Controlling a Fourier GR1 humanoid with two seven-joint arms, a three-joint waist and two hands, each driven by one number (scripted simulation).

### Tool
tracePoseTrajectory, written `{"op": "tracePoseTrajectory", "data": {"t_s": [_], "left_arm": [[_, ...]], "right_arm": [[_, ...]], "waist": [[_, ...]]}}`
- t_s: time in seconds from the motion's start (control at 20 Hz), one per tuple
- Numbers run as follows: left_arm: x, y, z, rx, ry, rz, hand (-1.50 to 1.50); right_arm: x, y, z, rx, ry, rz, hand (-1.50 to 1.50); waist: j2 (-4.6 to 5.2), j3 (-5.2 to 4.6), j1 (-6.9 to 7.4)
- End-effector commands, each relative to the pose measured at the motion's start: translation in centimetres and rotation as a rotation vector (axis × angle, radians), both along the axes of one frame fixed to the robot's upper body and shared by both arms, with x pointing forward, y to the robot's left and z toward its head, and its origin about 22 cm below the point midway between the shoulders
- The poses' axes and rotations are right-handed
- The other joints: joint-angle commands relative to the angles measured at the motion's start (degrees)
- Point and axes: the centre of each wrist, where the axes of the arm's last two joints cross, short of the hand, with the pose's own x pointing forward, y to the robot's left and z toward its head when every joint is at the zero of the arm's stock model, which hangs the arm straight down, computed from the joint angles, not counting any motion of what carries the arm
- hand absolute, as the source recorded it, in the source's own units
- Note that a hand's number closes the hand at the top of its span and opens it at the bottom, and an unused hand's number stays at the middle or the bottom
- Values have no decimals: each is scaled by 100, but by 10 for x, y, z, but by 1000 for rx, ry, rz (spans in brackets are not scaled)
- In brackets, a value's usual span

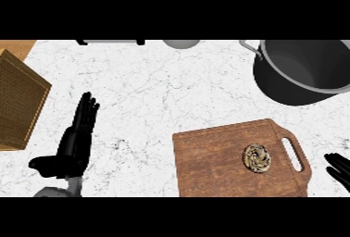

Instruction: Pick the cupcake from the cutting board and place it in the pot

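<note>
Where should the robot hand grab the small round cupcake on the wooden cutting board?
Probably around its sides, coming down from above: the small round cupcake stands upright on the brown wooden cutting board, nothing crowding it. The right robot hand is nearest.

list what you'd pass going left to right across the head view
wicker basket → left robot hand → cutting board → cupcake → right robot hand, at the right edge. The pot sits farther back, above the board's right part.

One cupcake (256, 157), one cutting board (219, 166), one pot (301, 69), one woven box (17, 106) and two hands, left hand (71, 143) and right hand (340, 170), were counted.
</note>
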Motion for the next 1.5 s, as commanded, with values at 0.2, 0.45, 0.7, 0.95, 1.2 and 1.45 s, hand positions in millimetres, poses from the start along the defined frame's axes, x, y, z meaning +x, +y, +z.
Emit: {"op": "tracePoseTrajectory", "data": {"t_s": [0.2,0.45,0.7,0.95,1.2,1.45], "left_arm": [[-9,8,-13,11,5,-7,0],[-4,-3,3,1,1,-13,0],[0,-3,-12,-7,16,13,0],[-1,7,-14,-5,-15,10,0],[3,-10,-5,-6,14,-1,0],[5,-15,7,-3,-5,1,0]], "right_arm": [[16,67,-14,-55,87,-22,-150],[33,58,-20,-179,175,-102,-150],[27,77,-37,-166,211,-73,-150],[43,63,-60,-166,188,-57,-150],[61,77,-48,-194,195,-76,-150],[64,78,-70,-182,212,-103,-150]], "waist": [[-1,8,18],[-1,10,29],[-2,10,-4],[-3,11,0],[-4,11,4],[-5,11,2]]}}
